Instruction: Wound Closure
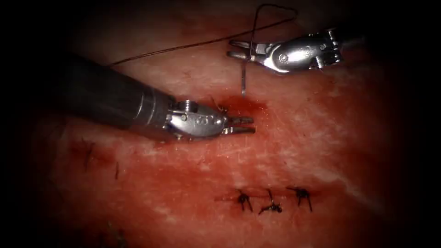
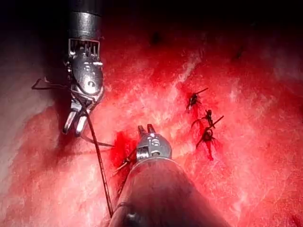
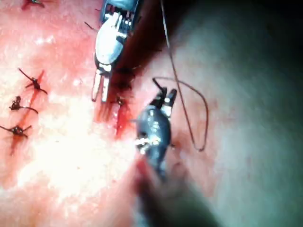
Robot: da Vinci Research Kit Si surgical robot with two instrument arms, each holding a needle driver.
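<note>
Right end effector [image 1: 239, 49] is pinching the needle [image 1: 243, 78] near its blunt end, thread [image 1: 193, 45] trailing; left end effector [image 1: 245, 125] is hovering slightly spread, empty, above the red fluid [image 1: 250, 105]. Keeping the needle tip square to the tissue [image 1: 321, 138] would help.

Needle [image 1: 243, 78] hanging from right pincer [image 1: 239, 49], left pincer [image 1: 245, 125] below, knots [image 1: 271, 202] nearer.

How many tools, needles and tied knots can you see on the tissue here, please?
Tools: 2, the left tool holding nothing, the right tool gripping the needle.
Needles: 1, the needle held near its upper end, hanging free above the tissue.
Tied knots: at least 4.
Total: at least 7.
</note>
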